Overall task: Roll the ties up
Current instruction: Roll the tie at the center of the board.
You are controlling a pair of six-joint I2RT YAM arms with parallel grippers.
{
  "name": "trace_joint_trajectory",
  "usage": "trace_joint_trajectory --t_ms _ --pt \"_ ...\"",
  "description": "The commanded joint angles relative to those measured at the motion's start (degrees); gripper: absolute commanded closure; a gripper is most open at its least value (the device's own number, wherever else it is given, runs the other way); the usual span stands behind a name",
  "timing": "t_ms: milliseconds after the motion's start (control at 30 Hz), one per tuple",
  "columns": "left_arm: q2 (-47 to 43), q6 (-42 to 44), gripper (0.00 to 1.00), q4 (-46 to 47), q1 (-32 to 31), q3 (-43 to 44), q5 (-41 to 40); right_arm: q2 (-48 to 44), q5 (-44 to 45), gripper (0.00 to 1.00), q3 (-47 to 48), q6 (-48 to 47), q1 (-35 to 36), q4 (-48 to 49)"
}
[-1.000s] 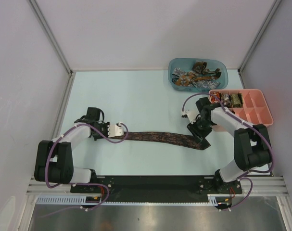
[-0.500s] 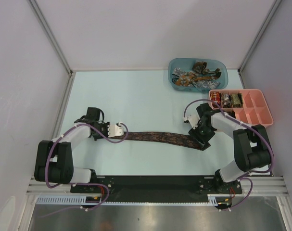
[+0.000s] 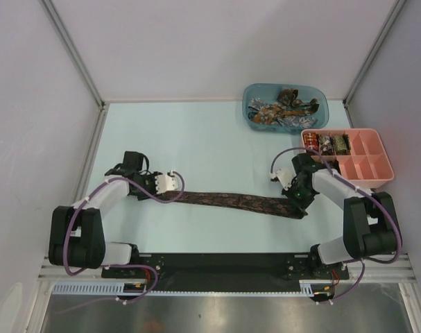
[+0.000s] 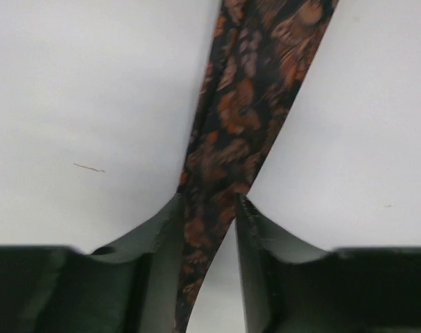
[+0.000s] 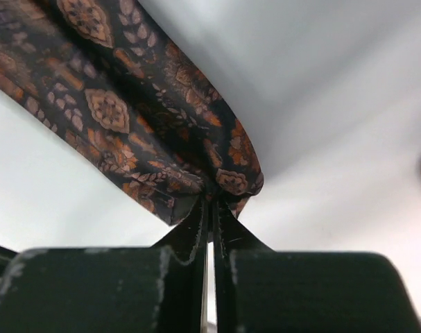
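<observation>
Over the tabletop the left arm and right arm crouch low, elbows bent, at either end of the one dark brown tie stretched between them. The right gripper, open a second ago, now pinches its folded wide end. The left gripper has loosened, jaws apart around the narrow end.

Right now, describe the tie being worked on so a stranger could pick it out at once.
On the pale table, look along the near side. A long tie lies stretched flat there, its wide end pinched by the right end effector. Unlike the tangled heap in the blue tub at far right, it lies alone, dark brown with orange motifs.
</observation>
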Motion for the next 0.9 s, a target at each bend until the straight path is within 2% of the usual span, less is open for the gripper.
trace_joint_trajectory --t_ms 0,67,133,167,300,467,633,700,733,767,800,833,867 --pt "-4.45 -6.17 0.48 -2.94 0.31 5.29 9.59 -6.26 5.23 1.00 -1.49 -7.38 -5.02 -4.58" --pt "-4.81 -9.15 0.37 -4.00 0.14 6.61 11.71 -8.02 8.30 1.00 -1.75 -11.86 -8.00 -5.03" --pt "-5.07 -10.65 0.34 -4.61 -0.13 6.88 14.43 -8.64 9.88 1.00 -1.84 -15.29 -13.35 -4.68" --pt "-5.16 -11.27 0.28 -4.70 -0.21 6.79 15.15 -9.08 10.15 1.00 -1.75 -18.44 -15.03 -4.42" --pt "-6.65 -10.66 0.26 -4.79 -1.70 3.73 16.21 -8.82 10.68 1.00 -0.35 -26.19 -25.04 -3.62" --pt "-6.48 -10.22 0.24 -3.21 -4.51 1.17 14.10 -8.12 11.21 1.00 -0.26 -35.66 -31.91 -1.08" --pt "-4.81 -10.84 0.28 -0.13 -8.29 0.55 11.46 -4.96 12.00 1.00 -1.58 -44.38 -40.68 7.96" --pt "-3.50 -11.19 0.29 0.04 -9.79 1.16 11.37 -3.47 12.26 0.92 -1.05 -47.11 -42.37 11.30" --pt "-2.97 -11.28 0.29 0.04 -10.14 1.34 11.37 -2.50 12.09 0.84 -0.27 -47.38 -42.90 11.23" --pt "-2.27 -11.36 0.29 -0.04 -10.75 1.43 11.37 -2.41 12.00 0.66 1.66 -47.30 -43.34 10.54" --pt "-2.17 -11.28 0.29 -0.05 -10.93 1.34 11.72 -2.67 10.70 0.57 3.15 -47.04 -43.35 7.14" --pt "-2.00 -11.28 0.29 0.04 -10.94 1.17 11.90 -4.06 9.64 0.36 4.47 -46.08 -43.35 4.49" --pt "-2.17 -11.19 0.29 -0.04 -10.94 0.99 12.25 -5.12 8.15 0.30 7.45 -45.63 -43.17 -1.71"
